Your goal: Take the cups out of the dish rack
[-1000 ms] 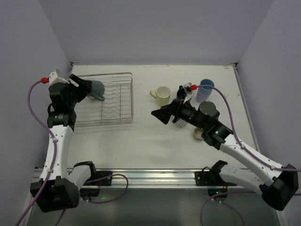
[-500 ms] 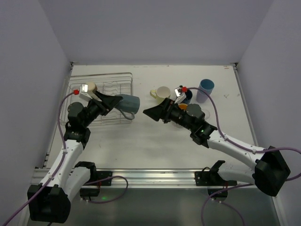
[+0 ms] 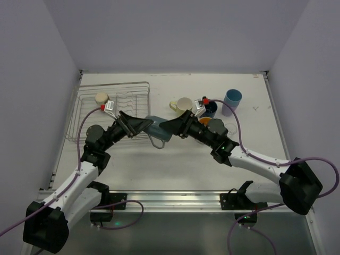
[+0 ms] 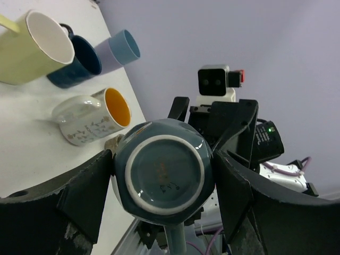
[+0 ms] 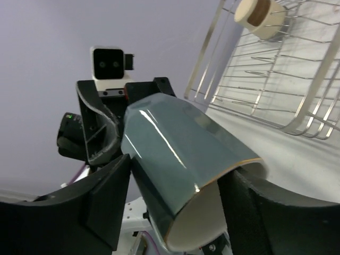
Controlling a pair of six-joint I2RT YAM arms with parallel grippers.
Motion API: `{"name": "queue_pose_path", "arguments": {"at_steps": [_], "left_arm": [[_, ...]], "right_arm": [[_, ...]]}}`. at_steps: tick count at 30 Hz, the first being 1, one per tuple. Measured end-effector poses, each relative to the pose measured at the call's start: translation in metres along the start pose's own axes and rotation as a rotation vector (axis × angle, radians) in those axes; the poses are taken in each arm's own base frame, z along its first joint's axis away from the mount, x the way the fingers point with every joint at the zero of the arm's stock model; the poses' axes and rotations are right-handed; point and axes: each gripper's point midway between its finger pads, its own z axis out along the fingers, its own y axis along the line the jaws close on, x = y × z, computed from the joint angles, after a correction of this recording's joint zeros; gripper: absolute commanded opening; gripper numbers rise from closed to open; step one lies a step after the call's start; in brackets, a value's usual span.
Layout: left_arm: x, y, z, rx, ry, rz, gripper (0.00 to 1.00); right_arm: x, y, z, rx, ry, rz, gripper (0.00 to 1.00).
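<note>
While the teal mug (image 3: 159, 133) hung mid-air, apparently for handover | left gripper (image 3: 149, 126) clamped its base | right gripper (image 3: 163, 128) straddled its mouth, grip unclear

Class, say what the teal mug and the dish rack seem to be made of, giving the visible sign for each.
The teal mug looks like glazed ceramic: glossy streaks on its faceted side, pale foot ring. The rack looks like metal wire, perhaps chromed: thin silver rods with glints.
</note>
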Motion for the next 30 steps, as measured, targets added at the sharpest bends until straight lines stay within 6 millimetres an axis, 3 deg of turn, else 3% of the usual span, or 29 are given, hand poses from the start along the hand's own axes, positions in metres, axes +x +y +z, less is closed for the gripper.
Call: {"name": "queue_pose_path", "arguments": {"at_steps": [1,4,5,6,7,9,12,16,21,23,27,30], "left_arm": [[0.004,-0.002,0.000,0.008,0.010,-0.004,0.00],[0.010,-0.003,0.002,0.017,0.020,-0.010,0.06],[0.012,-0.003,0.002,0.017,0.024,-0.012,0.13],[0.012,-0.004,0.002,0.020,0.022,-0.021,0.34],[0.012,-0.005,0.002,0.025,0.019,-0.022,0.44],[0.013,-0.008,0.002,0.034,0.022,-0.020,0.73],[0.015,-0.007,0.001,0.026,0.032,0.024,0.92],[0.009,0.000,0.003,-0.072,0.035,0.120,0.99],[-0.036,-0.024,0.001,-0.172,-0.083,0.342,1.00],[-0.052,-0.025,-0.003,-0.236,-0.125,0.417,1.00],[-0.073,-0.002,-0.010,-0.407,-0.164,0.504,1.00],[-0.083,0.031,-0.015,-0.567,-0.163,0.538,1.00]], "right_arm": [[0.000,0.001,0.001,-0.009,0.002,0.007,0.61],[-0.002,0.012,0.004,-0.062,-0.010,0.025,0.35],[-0.004,0.015,0.004,-0.080,-0.018,0.029,0.27],[-0.003,0.018,0.002,-0.100,-0.018,0.045,0.09],[-0.004,0.022,0.001,-0.125,-0.021,0.059,0.01],[-0.002,0.034,-0.004,-0.179,-0.016,0.080,0.00],[0.003,0.034,-0.007,-0.194,-0.007,0.078,0.00],[0.010,0.017,-0.011,-0.115,0.014,0.035,0.00],[0.016,-0.026,-0.024,0.119,0.066,-0.110,0.00],[0.015,-0.040,-0.025,0.219,0.104,-0.188,0.00],[0.004,-0.061,-0.007,0.385,0.191,-0.349,0.00],[-0.001,-0.084,0.014,0.490,0.270,-0.463,0.00]]}}
